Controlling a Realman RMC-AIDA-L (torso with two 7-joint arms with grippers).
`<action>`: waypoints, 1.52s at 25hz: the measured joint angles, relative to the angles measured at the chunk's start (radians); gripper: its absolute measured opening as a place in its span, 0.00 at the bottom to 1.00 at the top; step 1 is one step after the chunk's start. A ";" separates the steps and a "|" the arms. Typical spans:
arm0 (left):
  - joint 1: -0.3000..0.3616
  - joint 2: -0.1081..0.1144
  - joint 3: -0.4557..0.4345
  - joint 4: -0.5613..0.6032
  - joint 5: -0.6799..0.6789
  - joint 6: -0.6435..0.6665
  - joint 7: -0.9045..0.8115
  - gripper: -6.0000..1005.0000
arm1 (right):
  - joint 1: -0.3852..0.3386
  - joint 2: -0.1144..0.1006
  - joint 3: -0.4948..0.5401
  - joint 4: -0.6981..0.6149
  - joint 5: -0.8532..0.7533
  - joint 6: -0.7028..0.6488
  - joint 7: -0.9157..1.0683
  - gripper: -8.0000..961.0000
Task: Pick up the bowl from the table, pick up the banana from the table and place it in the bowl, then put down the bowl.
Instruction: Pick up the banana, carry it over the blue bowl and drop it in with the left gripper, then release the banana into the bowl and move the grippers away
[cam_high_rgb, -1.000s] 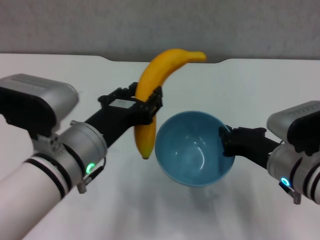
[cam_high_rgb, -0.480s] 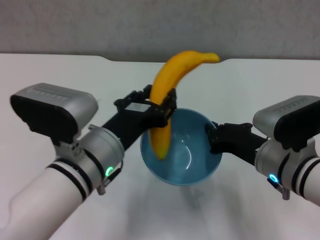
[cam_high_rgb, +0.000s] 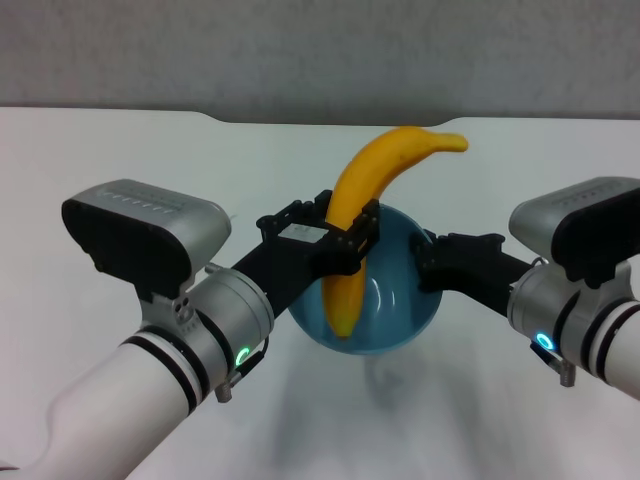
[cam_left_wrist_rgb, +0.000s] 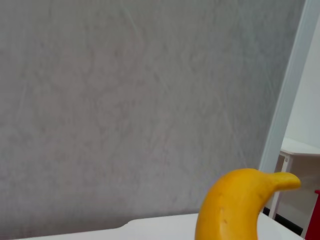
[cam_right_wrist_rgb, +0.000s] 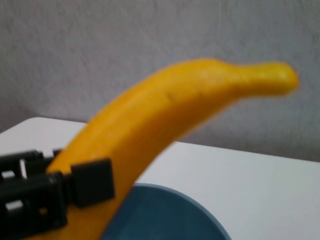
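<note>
In the head view my left gripper (cam_high_rgb: 340, 238) is shut on the yellow banana (cam_high_rgb: 372, 190) near its middle and holds it upright, stem end up and to the right. The banana's lower end hangs inside the light-blue bowl (cam_high_rgb: 405, 300). My right gripper (cam_high_rgb: 428, 266) is shut on the bowl's right rim and holds it above the white table (cam_high_rgb: 120, 160). The banana also shows in the left wrist view (cam_left_wrist_rgb: 235, 210) and in the right wrist view (cam_right_wrist_rgb: 170, 115), where the bowl's rim (cam_right_wrist_rgb: 170, 210) lies below it and the left gripper's fingers (cam_right_wrist_rgb: 90, 182) clamp it.
A grey wall stands behind the table's far edge, which has a shallow notch (cam_high_rgb: 330, 122). Another white table (cam_left_wrist_rgb: 300, 165) stands off to the side in the left wrist view.
My left gripper has carried the banana to the right, from beside the bowl to over it, so its lower end now hangs inside. My right gripper has shifted the bowl to the left and up.
</note>
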 joint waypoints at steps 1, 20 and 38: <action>0.000 0.000 0.000 0.000 0.000 0.000 0.000 0.63 | 0.001 0.000 -0.001 0.006 0.000 0.000 0.000 0.05; -0.006 0.003 0.002 0.029 0.005 0.025 0.003 0.67 | 0.001 0.000 -0.018 0.016 0.000 -0.001 -0.005 0.05; 0.103 0.008 -0.188 -0.027 0.009 -0.066 0.076 0.90 | 0.036 -0.001 0.059 -0.031 0.003 0.094 0.002 0.05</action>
